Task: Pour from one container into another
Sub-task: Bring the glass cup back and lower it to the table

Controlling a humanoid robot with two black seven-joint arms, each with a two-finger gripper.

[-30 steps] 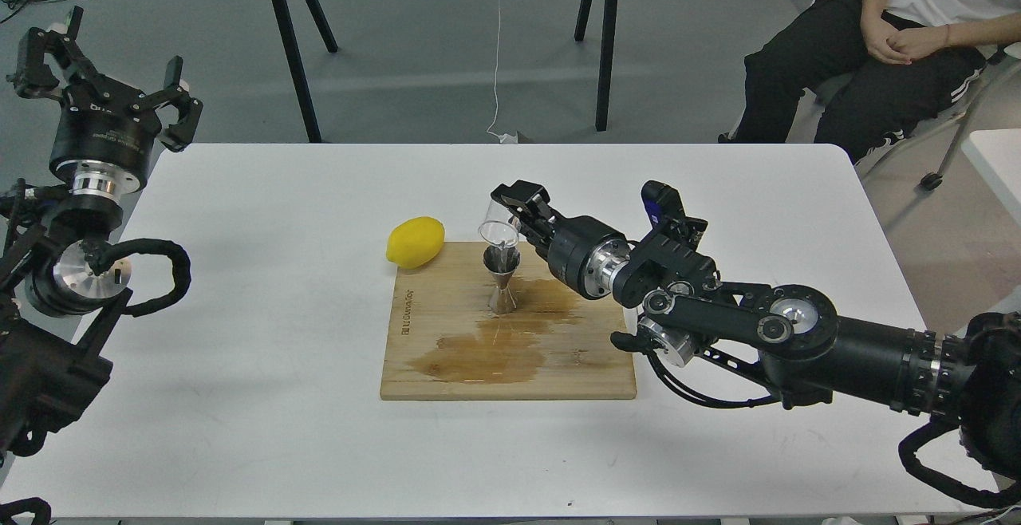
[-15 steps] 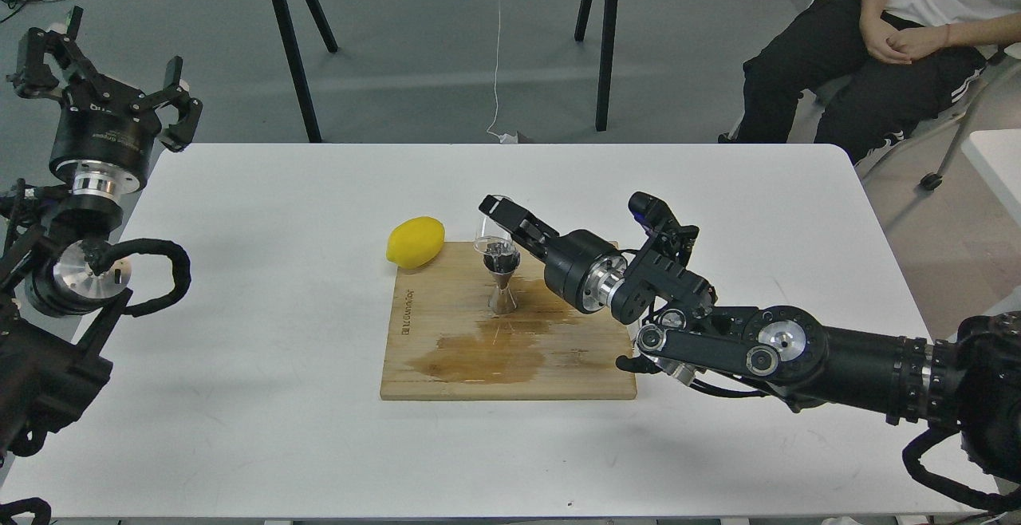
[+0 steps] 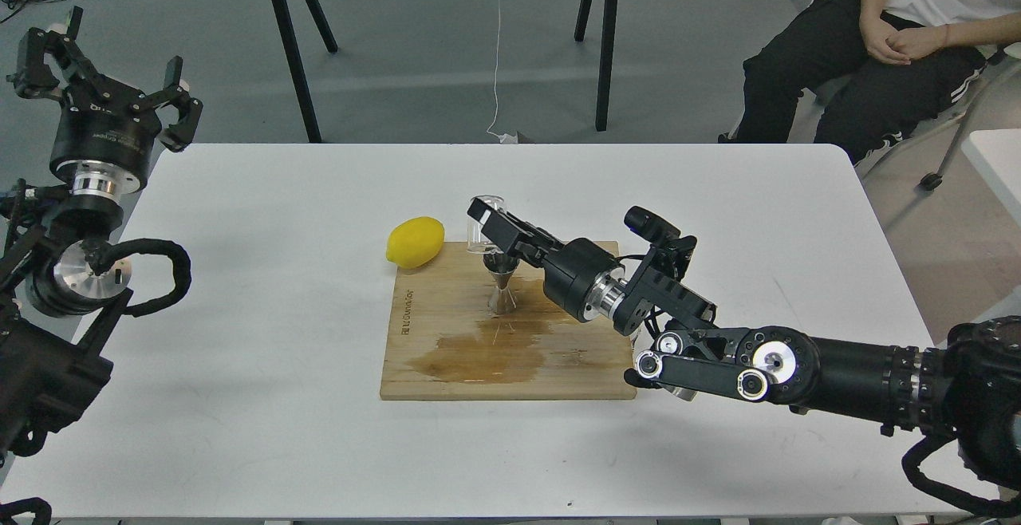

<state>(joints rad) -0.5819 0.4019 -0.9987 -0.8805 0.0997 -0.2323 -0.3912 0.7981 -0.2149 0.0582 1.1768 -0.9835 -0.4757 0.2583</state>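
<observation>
Head view: right gripper pinches the cup, tipped hard over, mouth just above the jigger. Jigger stands upright on the board, wet stain beside it; lemon at the board's far-left corner. Left gripper spread, empty, parked off the table edge. Looks like the tail end of the pour. Next: roll the cup upright, lift clear without knocking the jigger.
</observation>
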